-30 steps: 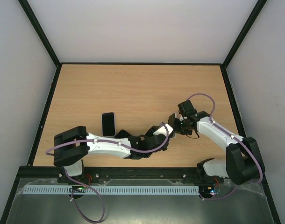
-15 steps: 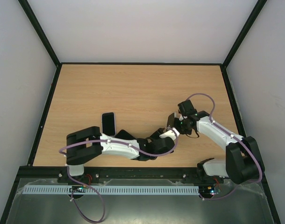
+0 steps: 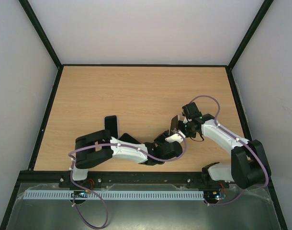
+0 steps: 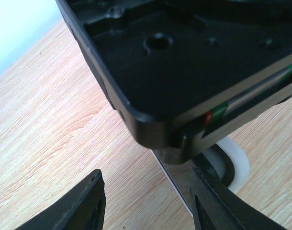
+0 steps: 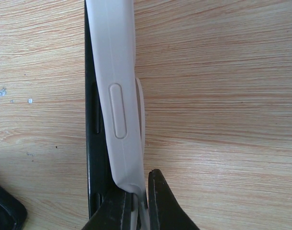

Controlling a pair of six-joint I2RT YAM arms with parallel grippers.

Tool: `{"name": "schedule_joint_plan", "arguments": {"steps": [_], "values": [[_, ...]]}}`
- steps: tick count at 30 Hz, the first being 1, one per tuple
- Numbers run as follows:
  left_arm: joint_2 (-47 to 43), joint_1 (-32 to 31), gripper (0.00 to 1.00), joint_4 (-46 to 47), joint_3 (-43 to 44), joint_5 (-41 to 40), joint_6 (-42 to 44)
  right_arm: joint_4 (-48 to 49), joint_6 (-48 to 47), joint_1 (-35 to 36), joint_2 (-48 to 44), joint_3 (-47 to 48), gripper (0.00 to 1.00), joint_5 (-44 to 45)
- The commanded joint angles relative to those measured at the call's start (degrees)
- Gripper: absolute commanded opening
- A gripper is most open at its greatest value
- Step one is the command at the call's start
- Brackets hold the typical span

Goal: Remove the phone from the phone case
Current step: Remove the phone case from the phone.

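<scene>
My right gripper is shut on the end of the pale phone case, held on edge just above the table. The black phone lies against the case's left side, and the case's rim bends away from it at the gripped end. In the top view the pair shows as a dark tilted slab. My left gripper is open just beside the right gripper. Its fingers straddle a thin phone edge. The right gripper's black body fills the upper left wrist view.
A second black phone lies flat on the wooden table to the left, its near end hidden by my left arm. Black frame rails and pale walls bound the table.
My left arm has shifted a little to the right, its open gripper still close beside the right gripper. The right arm and the held case have barely moved.
</scene>
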Motion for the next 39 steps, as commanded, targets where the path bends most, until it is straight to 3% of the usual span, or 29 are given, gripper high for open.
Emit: {"name": "schedule_joint_plan", "arguments": {"steps": [1,10,24,34,39], "values": [[1.9,-0.4,0.49,-0.6,1.9,-1.3,-0.2,4.5,-0.1,0.3,0.0,-0.2,0.02,-1.8],[-5.0,-1.3,0.52,5.0,-3.6,-0.8,-3.4,4.6,-0.1,0.3,-0.2,-0.2,0.02,-1.5],[2.2,-0.6,0.42,-2.6,3.0,-1.0,-5.0,4.7,0.0,-0.1,-1.5,-0.5,0.02,-0.2],[4.6,0.4,0.46,-6.8,4.1,-8.4,-7.8,4.2,-0.4,-0.2,-0.9,-0.5,0.02,-2.9],[4.0,2.2,0.48,-4.7,1.6,-7.1,-9.2,3.5,-1.0,-0.2,-0.9,-0.2,0.02,-6.0]]}}
